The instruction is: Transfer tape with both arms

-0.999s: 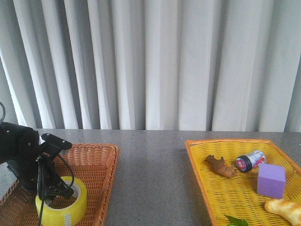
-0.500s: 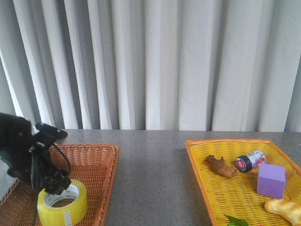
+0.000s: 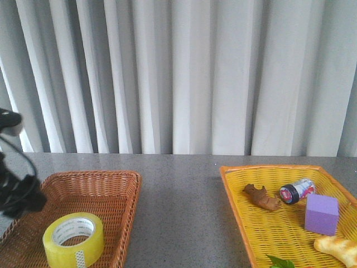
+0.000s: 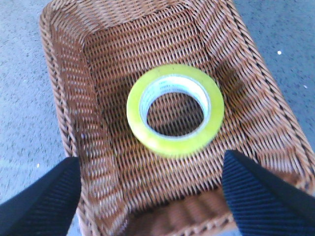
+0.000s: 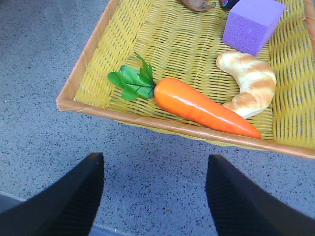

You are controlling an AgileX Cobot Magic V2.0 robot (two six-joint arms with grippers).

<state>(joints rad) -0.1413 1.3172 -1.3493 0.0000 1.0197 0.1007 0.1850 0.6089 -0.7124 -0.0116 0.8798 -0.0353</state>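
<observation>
The tape (image 3: pixel 73 240) lies flat, core upward, on the floor of the brown wicker basket (image 3: pixel 120 180) at the left of the grey table (image 3: pixel 178 195). From the left wrist view the roll (image 4: pixel 174 109) sits near the middle of the basket (image 4: pixel 64 98), touching no wall. The left gripper (image 4: pixel 150 196) hangs above the basket's near rim, its jaws wide apart with nothing between them; in the front view only part of the left arm (image 3: pixel 17 195) shows at the frame edge. The right gripper (image 5: pixel 152 196) hovers over bare table beside the yellow basket (image 5: pixel 88 54), jaws also spread and empty. That basket holds a carrot (image 5: pixel 202 108), a croissant (image 5: pixel 248 83), a purple cube (image 5: pixel 251 24), a small can (image 3: pixel 297 191) and what may be a brown toy animal (image 3: pixel 261 197).
</observation>
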